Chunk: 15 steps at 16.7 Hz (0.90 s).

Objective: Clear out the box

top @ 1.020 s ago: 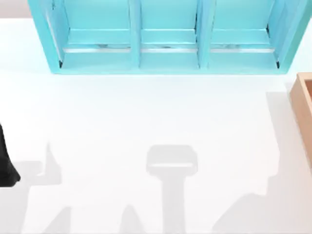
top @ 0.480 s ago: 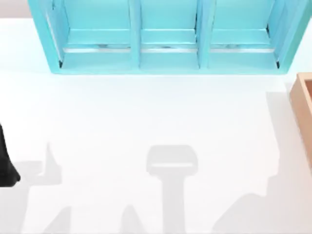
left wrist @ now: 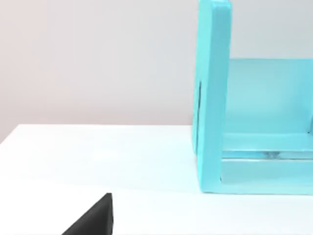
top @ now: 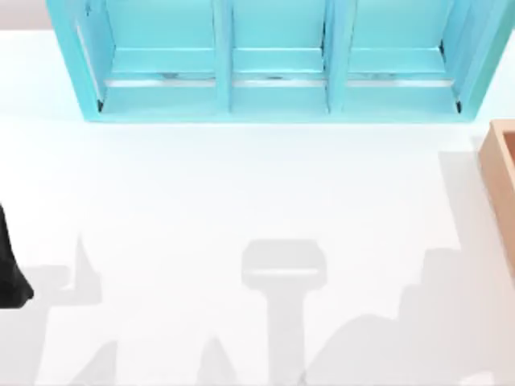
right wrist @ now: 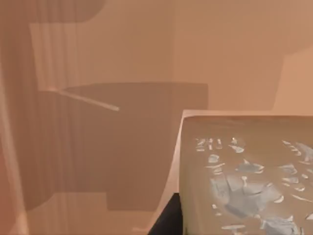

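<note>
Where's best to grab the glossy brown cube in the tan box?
Likely two opposite flat sides of the glossy brown cube, from above through the tan wooden box's open top; its walls block sideways approaches. Right gripper's finger sits beside the cube; left arm parked at table's left.

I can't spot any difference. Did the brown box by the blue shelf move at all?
No. The box sits at the table's right edge, just below the shelf's right corner, same as before.

No legible text or markings anywhere.
</note>
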Each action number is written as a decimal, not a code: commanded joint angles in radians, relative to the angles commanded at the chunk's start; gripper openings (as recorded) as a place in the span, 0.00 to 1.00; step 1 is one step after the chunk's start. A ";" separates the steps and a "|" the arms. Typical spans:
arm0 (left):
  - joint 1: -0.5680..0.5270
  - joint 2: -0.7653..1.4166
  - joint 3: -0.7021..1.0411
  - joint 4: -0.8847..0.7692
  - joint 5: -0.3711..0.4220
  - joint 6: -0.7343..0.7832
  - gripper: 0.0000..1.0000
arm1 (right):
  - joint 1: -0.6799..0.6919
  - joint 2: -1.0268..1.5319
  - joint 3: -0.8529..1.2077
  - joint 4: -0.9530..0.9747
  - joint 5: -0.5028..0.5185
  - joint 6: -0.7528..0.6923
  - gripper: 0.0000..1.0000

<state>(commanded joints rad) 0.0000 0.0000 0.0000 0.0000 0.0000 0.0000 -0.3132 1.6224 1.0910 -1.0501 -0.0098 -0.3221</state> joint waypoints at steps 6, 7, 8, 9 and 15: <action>0.000 0.000 0.000 0.000 0.000 0.000 1.00 | -0.006 -0.071 0.214 -0.283 0.000 0.002 0.00; 0.000 0.000 0.000 0.000 0.000 0.000 1.00 | -0.006 -0.079 0.232 -0.303 0.000 0.002 0.00; 0.000 0.000 0.000 0.000 0.000 0.000 1.00 | -0.006 -0.082 0.240 -0.311 0.000 0.003 0.00; 0.000 0.000 0.000 0.000 0.000 0.000 1.00 | -0.006 -0.082 0.241 -0.312 0.000 0.003 0.00; 0.000 0.000 0.000 0.000 0.000 0.000 1.00 | 0.031 -0.044 0.273 -0.313 0.002 0.038 0.00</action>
<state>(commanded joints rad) 0.0000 0.0000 0.0000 0.0000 0.0000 0.0000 -0.2824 1.5789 1.3635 -1.3632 -0.0082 -0.2837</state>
